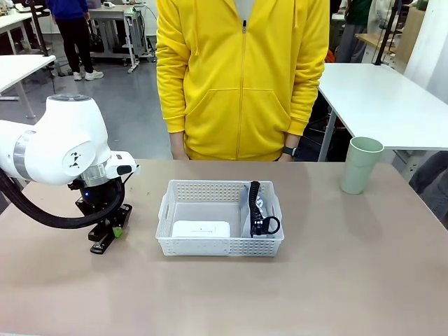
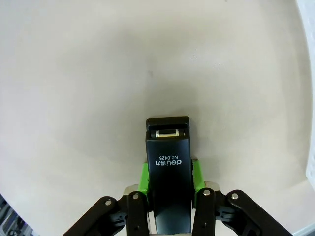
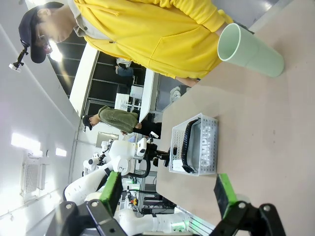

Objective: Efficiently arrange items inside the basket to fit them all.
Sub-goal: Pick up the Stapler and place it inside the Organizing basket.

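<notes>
- Left gripper (image 2: 170,178) is closed on the stapler (image 2: 168,147). Its green pads (image 2: 143,178) press the two long sides of the black body, and the nose with the metal slot juts out past the fingertips.
- From the front, the left gripper (image 1: 108,234) points down at the left side of the worktop (image 1: 315,280), with the stapler (image 1: 98,246) right at the surface. I cannot tell whether it rests there or is just clear of it.
- Stapler and gripper sit well to the left of the basket (image 1: 220,185), outside it.
- Right gripper (image 3: 167,194) stands wide open with nothing between its fingers, looking along the worktop toward the basket (image 3: 197,147).
- Basket sits mid-worktop, long side toward the robot.
- Inside it, the box (image 1: 201,229) lies flat at the near left.
- Pouch (image 1: 260,210) stands on edge along the right end, its strap (image 1: 254,199) draped over the top.
- Cup (image 1: 362,164) stands upright at the far right of the worktop, well apart from the basket.
- A person (image 1: 241,77) in a yellow zip hoodie stands at the far edge, behind the basket.
</notes>
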Controlling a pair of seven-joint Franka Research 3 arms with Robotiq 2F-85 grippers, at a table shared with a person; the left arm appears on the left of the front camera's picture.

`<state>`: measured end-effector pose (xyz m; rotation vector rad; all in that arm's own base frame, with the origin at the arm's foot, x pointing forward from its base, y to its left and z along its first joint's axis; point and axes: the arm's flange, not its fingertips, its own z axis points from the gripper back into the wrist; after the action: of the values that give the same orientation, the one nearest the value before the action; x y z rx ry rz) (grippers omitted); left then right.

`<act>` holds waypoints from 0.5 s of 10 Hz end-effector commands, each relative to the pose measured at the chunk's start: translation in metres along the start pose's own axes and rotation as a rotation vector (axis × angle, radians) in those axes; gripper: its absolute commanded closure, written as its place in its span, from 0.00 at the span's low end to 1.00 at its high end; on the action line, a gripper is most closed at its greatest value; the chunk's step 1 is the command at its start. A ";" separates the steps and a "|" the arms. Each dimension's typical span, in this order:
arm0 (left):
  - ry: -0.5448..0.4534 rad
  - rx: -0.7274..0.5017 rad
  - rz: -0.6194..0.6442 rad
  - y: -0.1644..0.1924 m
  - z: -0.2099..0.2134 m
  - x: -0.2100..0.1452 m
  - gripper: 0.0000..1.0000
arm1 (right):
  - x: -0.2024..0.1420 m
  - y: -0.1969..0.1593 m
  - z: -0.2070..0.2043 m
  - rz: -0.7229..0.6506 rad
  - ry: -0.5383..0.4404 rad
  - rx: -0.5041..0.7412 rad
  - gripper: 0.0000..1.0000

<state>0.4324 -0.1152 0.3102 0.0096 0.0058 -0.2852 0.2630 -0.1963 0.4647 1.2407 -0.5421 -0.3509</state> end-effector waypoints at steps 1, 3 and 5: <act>-0.014 -0.099 0.146 0.010 0.023 -0.004 1.00 | 0.002 0.000 -0.001 0.027 -0.014 0.025 0.00; -0.141 -0.328 0.222 0.037 0.089 -0.038 1.00 | 0.002 0.000 -0.001 0.027 -0.014 0.025 0.00; -0.240 -0.511 0.190 0.065 0.121 -0.086 1.00 | 0.002 0.000 -0.001 0.027 -0.014 0.025 0.00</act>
<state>0.3973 -0.0557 0.4291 -0.4534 -0.1224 -0.0532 0.2630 -0.1963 0.4646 1.2408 -0.5418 -0.3510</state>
